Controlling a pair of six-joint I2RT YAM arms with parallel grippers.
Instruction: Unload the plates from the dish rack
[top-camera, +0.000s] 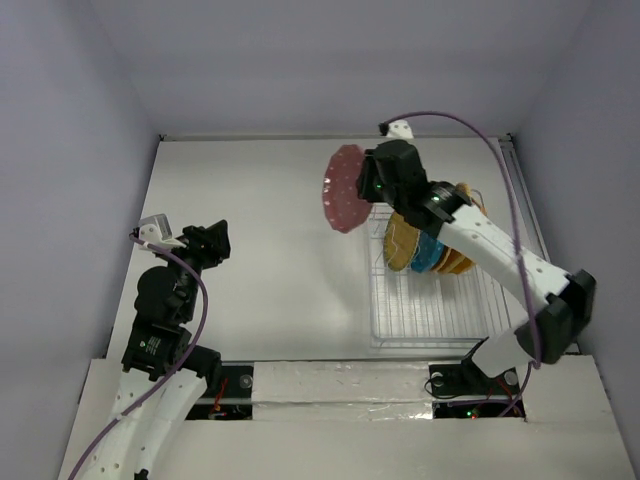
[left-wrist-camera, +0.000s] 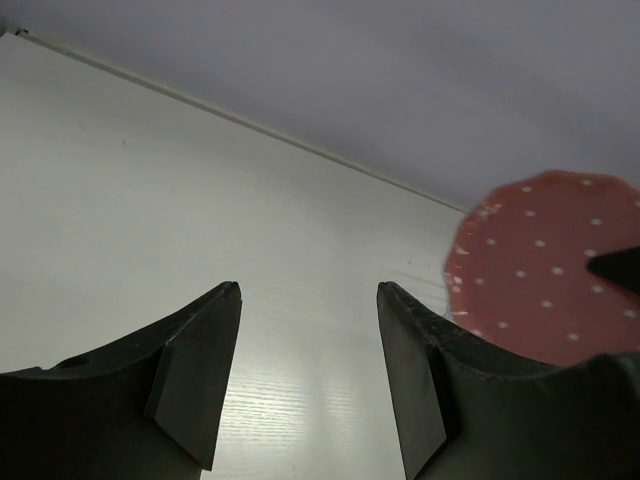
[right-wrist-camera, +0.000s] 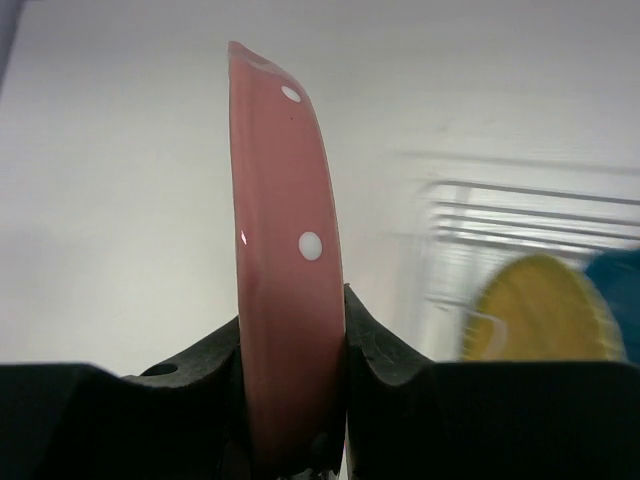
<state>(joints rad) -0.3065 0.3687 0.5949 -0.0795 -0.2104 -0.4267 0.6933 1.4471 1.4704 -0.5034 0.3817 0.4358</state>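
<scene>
The right gripper (top-camera: 370, 186) clamps its jaws on the pink dotted plate (top-camera: 344, 190), upper centre, left of the dish rack (top-camera: 420, 312); the left gripper (left-wrist-camera: 308, 300) holds its jaws apart.

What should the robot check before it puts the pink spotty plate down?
1. Grip on the pink plate: ok. The right end effector pinches its rim from both sides.
2. Plate clear of the dish rack: ok. It hangs to the left of the rack.
3. Landing spot: ok. The table beside the rack looks bare.
4. Left end effector out of the way: ok. It is open, empty and far to the left.
5. Other plates steady: cannot tell. The yellow plate, teal plate and orange plate stand in the rack, partly hidden by the arm.
</scene>
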